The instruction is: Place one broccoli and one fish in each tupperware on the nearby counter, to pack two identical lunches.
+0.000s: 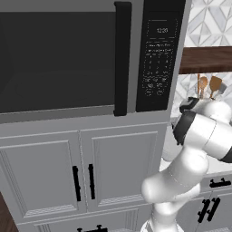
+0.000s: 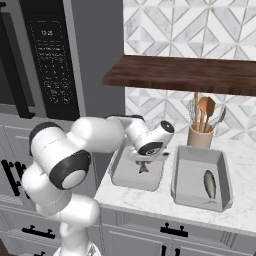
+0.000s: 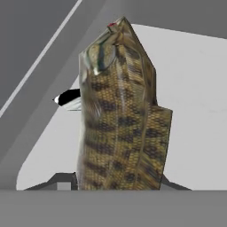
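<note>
now the counter (image 2: 150, 202) carries two tupperware trays side by side. the left tupperware (image 2: 122, 175) lies directly under the fingers, and the right tupperware (image 2: 187, 172) is to their side, with one fish (image 2: 210, 183) lying flat inside it. the gripper (image 2: 143, 161) hangs over the left tray, its fingers clenched on a second fish (image 3: 119, 111), which points away from the fingertips, toward the pale tray floor.
</note>
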